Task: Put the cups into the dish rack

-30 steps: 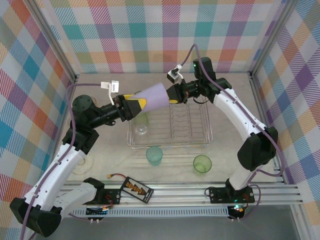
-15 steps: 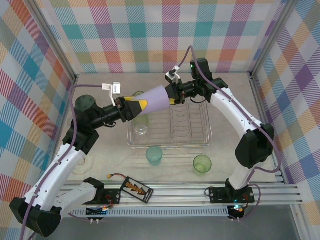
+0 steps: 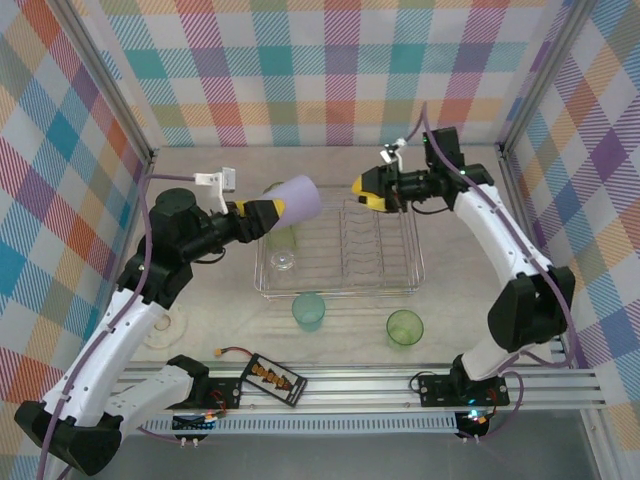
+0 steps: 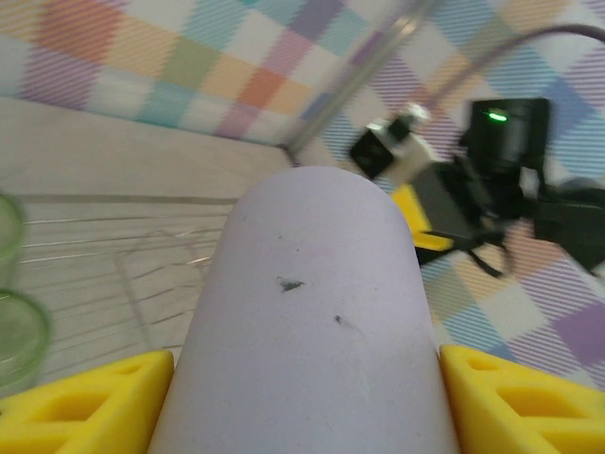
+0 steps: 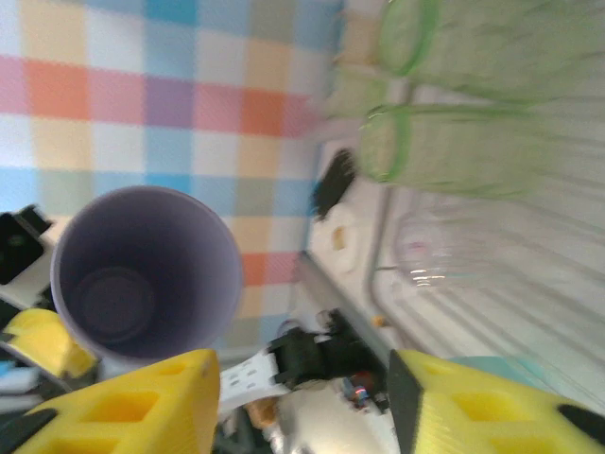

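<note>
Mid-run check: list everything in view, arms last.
dish rack: one, clear, centre of table
lilac cup: one, lilac, held above rack's far left corner
light green cups: at least two, green, rack's left end
clear cup: one, clear, rack's left end
teal cup: one, teal, table before rack
green cup: one, green, table, right of teal cup
black box: one, black with orange marks, near edge
left gripper: shut on lilac cup
right gripper: open, empty, over rack's far edge
</note>
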Controlling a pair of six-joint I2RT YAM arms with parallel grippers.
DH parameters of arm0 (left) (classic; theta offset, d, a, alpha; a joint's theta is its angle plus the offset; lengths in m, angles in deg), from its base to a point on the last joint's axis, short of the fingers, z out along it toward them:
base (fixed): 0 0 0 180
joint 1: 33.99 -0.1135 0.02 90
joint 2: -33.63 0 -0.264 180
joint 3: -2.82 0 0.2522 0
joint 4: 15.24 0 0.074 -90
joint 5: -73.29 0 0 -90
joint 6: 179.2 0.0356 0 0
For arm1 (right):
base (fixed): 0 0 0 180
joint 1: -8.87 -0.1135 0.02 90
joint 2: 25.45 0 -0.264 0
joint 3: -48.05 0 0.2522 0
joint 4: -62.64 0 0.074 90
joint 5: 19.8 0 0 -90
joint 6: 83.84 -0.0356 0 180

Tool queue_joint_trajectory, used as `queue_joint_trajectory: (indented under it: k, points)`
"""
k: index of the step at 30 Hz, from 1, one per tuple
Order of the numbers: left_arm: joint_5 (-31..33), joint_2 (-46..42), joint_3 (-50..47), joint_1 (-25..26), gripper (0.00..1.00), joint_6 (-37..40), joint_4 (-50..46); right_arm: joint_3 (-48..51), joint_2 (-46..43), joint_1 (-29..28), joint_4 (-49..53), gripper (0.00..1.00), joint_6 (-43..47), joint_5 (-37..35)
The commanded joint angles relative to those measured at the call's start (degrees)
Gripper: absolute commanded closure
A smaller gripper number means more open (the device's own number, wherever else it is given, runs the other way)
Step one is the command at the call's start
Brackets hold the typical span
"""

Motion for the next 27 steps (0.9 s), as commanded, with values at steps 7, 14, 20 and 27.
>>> queue_joint_trajectory:
  k: [7, 14, 20, 27]
  points:
    - [11.28, 8.61, 11.54, 1.49, 0.83, 0.69, -16.33, -3.03, 1.31, 1.52, 31.02, 0.46, 19.43, -47.55]
    - [15.02, 15.77, 18.01, 5.61, 0.83, 1.51, -21.8, 1.26, 4.0, 1.58, 30.96, 0.47, 21.73, -55.91]
    - [18.35, 24.86, 25.48, 8.38, 0.85, 0.78, -28.79, 6.16, 5.09, 1.57, 29.65, 0.51, 23.57, -56.23]
    - [21.94, 36.55, 36.94, 12.79, 0.87, 1.64, -37.14, 14.48, 2.22, 0.73, 24.95, 0.81, 23.58, -51.43]
